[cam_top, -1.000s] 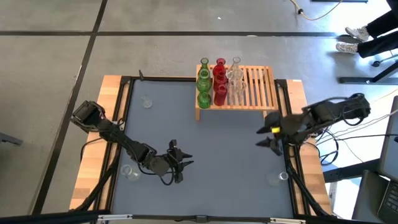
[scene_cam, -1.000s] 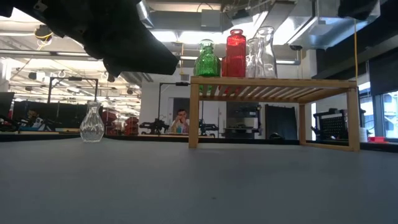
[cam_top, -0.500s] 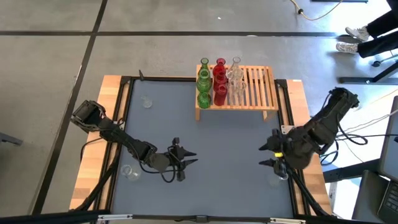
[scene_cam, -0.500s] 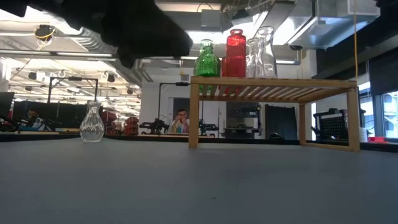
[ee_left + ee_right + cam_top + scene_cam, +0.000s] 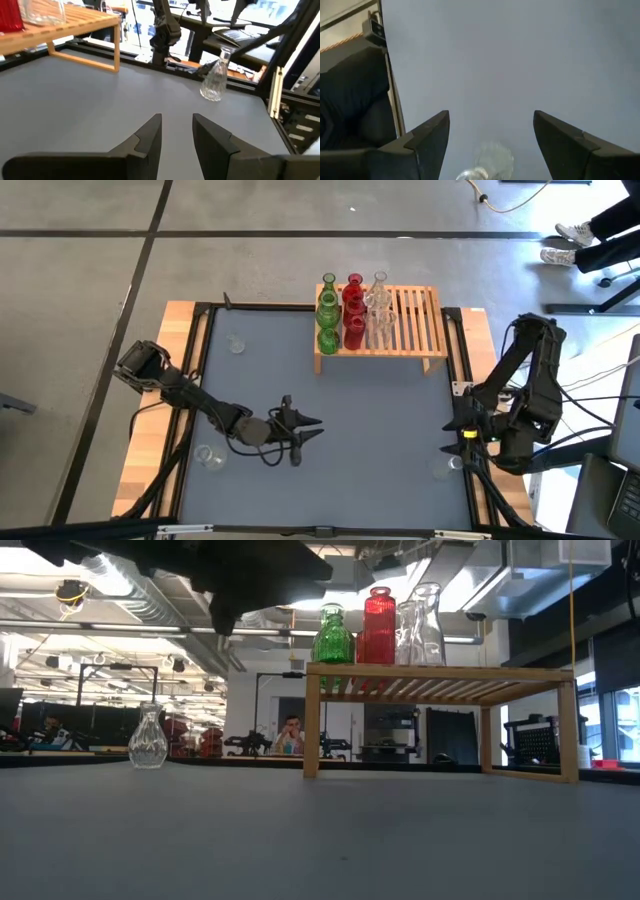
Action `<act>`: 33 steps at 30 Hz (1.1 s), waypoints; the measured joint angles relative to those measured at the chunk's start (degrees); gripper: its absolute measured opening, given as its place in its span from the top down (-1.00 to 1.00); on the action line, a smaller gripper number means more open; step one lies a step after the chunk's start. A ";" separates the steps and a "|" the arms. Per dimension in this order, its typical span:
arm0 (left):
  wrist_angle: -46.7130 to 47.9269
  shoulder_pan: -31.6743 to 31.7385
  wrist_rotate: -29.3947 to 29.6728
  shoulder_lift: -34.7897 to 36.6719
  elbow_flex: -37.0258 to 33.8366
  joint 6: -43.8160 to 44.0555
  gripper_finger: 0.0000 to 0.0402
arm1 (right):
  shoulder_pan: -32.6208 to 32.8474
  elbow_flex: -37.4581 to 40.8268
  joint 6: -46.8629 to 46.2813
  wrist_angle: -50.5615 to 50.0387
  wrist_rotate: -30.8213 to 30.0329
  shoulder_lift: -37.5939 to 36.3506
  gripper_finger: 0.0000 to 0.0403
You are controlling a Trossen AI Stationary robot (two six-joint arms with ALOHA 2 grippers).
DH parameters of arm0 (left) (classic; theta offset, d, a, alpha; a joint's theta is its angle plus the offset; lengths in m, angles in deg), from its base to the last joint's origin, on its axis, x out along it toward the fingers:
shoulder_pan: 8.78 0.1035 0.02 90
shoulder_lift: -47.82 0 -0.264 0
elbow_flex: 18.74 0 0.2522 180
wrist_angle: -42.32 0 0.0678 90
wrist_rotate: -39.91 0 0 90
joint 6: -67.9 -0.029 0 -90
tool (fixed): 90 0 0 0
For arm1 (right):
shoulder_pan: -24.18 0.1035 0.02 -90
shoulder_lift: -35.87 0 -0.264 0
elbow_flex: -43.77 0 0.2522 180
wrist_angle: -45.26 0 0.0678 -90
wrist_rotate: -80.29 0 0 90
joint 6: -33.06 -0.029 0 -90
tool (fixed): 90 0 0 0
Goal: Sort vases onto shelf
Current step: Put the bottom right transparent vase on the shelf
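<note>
The light-wood shelf (image 5: 395, 322) stands at the table's far side. On its left end stand green vases (image 5: 328, 312), red vases (image 5: 353, 310) and clear vases (image 5: 378, 305), also seen in the low view (image 5: 377, 626). Clear vases stand on their bases on the grey table: far left (image 5: 236, 343), near left (image 5: 207, 455) and near right (image 5: 447, 467). My left gripper (image 5: 300, 430) is open with a narrow gap and empty over the table's middle, its fingers (image 5: 150, 137) pointing toward the near-right vase (image 5: 216, 80). My right gripper (image 5: 492, 122) is wide open, pointing down above that vase (image 5: 490, 160).
Wooden boards (image 5: 150, 420) and a black frame border the grey mat on the left and right. The shelf's right half (image 5: 420, 318) bears nothing. In the low view my left arm (image 5: 230, 565) hangs dark across the top left. A person's feet (image 5: 565, 240) show on the floor at far right.
My right gripper has gone toward the table's near right corner and tipped to point down over the near-right clear vase, its arm folding upright. My left gripper has crept toward the table's right edge. No vase has moved.
</note>
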 joint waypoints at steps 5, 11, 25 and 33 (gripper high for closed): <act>-2.02 1.79 -0.23 0.00 0.00 -4.20 0.49 | 1.14 0.00 -5.07 -0.69 4.84 0.00 -0.36; -4.98 6.22 -6.83 0.00 0.02 -7.17 0.49 | 0.99 0.00 -6.68 -2.27 10.07 -0.11 -0.36; -1.09 5.24 -10.91 -0.02 0.00 -5.41 0.49 | 1.01 0.00 -15.56 -2.40 22.41 6.30 -0.36; -1.07 5.20 -10.90 -0.02 0.00 -3.98 0.49 | 0.99 0.00 -15.00 -0.05 22.61 10.70 -0.36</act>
